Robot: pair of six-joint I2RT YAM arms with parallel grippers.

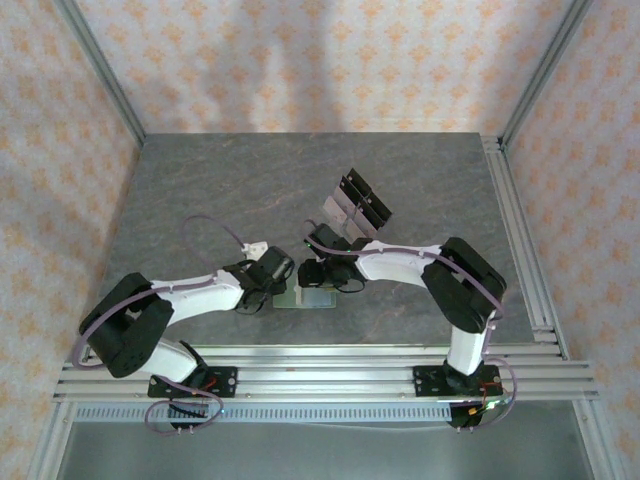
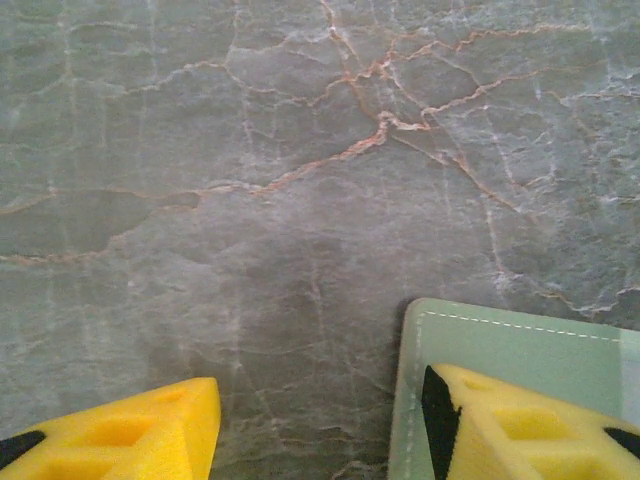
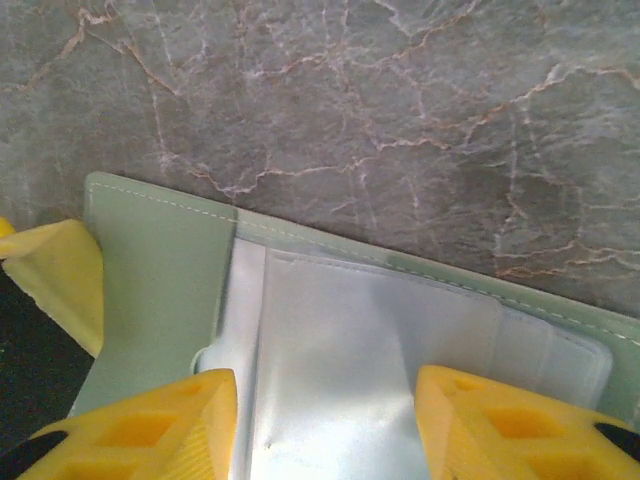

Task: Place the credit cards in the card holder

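The left arm (image 1: 200, 290) and right arm (image 1: 400, 262) meet low over the table (image 1: 200, 190). Behind them, a rack (image 1: 368, 205) holds the cards (image 1: 338, 208). The wallet (image 1: 310, 300) lies open near the front edge. The left jaws are wide apart and empty, with one finger (image 2: 520, 430) over its corner. The right jaws are equally wide and empty above its pockets.

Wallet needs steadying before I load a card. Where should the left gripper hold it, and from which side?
Hold the wallet by its plain green flap, at the outer edge, coming from the left. It lies open and flat, and that flap has no pockets, so the left gripper there likely leaves the pocket side free for the right gripper.
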